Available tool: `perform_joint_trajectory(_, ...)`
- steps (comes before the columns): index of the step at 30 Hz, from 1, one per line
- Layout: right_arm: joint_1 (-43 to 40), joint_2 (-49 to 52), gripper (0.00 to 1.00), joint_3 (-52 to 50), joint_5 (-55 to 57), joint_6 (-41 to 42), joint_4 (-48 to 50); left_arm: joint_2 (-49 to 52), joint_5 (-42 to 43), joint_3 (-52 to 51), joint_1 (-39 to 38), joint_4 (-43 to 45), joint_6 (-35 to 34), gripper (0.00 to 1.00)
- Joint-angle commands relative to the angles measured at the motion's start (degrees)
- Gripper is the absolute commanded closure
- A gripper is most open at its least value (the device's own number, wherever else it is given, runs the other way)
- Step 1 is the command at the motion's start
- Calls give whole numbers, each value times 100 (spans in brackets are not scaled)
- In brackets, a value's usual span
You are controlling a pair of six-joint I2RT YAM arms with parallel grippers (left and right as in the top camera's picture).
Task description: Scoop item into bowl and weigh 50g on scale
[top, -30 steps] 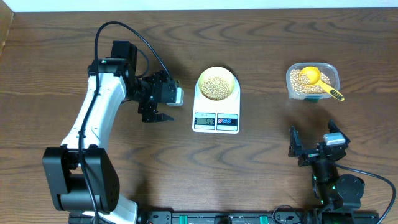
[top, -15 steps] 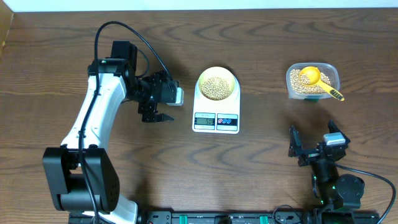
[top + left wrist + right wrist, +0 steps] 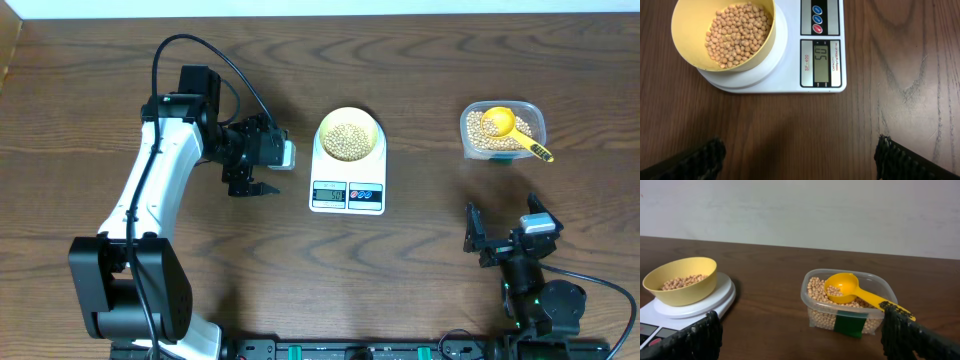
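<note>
On scale (image 3: 790,80) front: label (image 3: 808,62) "SF-400", disp. (image 3: 823,56) reads 50; bowl (image 3: 687,30) atop.

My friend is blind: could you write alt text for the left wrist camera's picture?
A pale yellow bowl of small tan beans sits on a white kitchen scale whose display reads 50, on a dark wooden table. Two black fingers, spread wide and empty, show at the bottom corners.

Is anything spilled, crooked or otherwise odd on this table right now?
Nothing stands out. The beans sit inside the bowl, which stands level on the scale; the yellow scoop rests in the clear container, and I see no stray beans on the table.
</note>
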Motion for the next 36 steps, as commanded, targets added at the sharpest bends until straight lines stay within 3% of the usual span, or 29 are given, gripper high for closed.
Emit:
perform_joint_trajectory(1,33,-39,1,-7,101,-66,-35,0,90,7,-13,-15,76,2)
perform_joint_trajectory(18,33,-37,1,-7,101,-66,-37,-98,50,2,-44,-13,79,2)
perform_joint_trajectory(34,33,-37,1,-7,101,-66,-35,-1491,48,-2,-251,-15,76,2)
perform_joint_trajectory(36,33,-37,1,-7,101,-66,-35,-1762,-273,-22,-249,-17,76,2)
